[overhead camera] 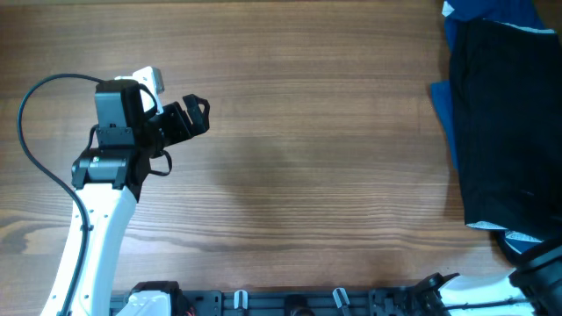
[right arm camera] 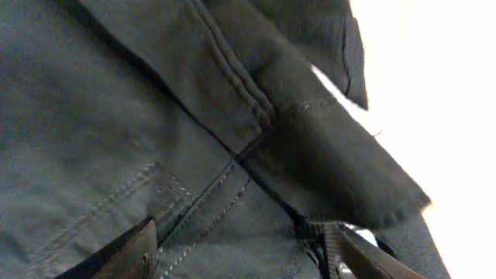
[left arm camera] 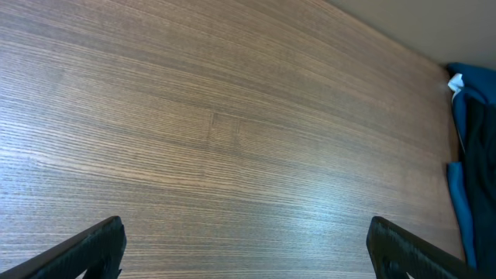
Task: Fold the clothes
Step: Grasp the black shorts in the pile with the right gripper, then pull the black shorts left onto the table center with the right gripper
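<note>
One view, from above, shows the left gripper in the upper left and the clothes, black, at the right edge on a blue cloth. The wrist views show the jaws: both pairs wide apart, the right gripper close against black seams.

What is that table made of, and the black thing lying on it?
The table looks like wood or a wood-grain laminate. It is brown with long streaks of grain and a dull sheen, and I cannot tell which of the two it is. The black garment seems to be a matte woven cloth, perhaps cotton. The right wrist view shows stitched seams and soft folds.
</note>
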{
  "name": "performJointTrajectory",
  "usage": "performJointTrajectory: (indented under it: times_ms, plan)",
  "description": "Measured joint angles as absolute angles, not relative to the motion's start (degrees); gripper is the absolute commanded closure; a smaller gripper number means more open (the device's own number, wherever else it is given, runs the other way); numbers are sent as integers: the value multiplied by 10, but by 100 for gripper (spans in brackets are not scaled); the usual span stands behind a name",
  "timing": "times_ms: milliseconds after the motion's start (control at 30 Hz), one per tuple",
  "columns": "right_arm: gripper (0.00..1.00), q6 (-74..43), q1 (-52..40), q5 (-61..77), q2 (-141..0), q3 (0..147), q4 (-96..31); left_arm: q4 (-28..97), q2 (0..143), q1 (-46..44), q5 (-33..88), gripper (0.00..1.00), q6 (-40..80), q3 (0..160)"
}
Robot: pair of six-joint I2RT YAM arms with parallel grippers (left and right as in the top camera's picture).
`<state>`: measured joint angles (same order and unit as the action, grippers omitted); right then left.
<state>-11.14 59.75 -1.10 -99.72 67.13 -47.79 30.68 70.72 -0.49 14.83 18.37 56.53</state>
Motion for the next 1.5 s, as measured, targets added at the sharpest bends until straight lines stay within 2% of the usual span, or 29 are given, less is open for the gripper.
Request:
performJointTrajectory:
  times_ms: [167, 200, 233, 500, 667, 833, 1067, 1267, 1500]
  plan:
    - [72, -111, 597, -8, -1014, 671, -497, 307, 707, -5, 148, 0, 184, 565]
    - [81, -110, 597, -5, -1014, 671, -498, 307, 707, -5, 148, 0, 184, 565]
    - [95, -107, 597, 0, -1014, 671, -501, 307, 707, -5, 149, 0, 184, 565]
    - [96, -106, 599, 112, -1005, 671, -499, 306, 707, -5, 148, 2, 184, 565]
    - [96, -105, 540, 219, -896, 672, -488, 302, 707, -5, 148, 4, 184, 565]
    - [96, -106, 387, 261, -771, 686, -472, 300, 707, -5, 148, 7, 184, 565]
    - [96, -176, 110, 268, -750, 688, -347, 300, 707, 17, 149, 9, 184, 565]
    - [96, -235, -107, 263, -805, 689, -252, 321, 684, 102, 144, 8, 184, 565]
    - [96, -253, -252, 267, -926, 689, -235, 368, 677, 152, 144, 7, 184, 565]
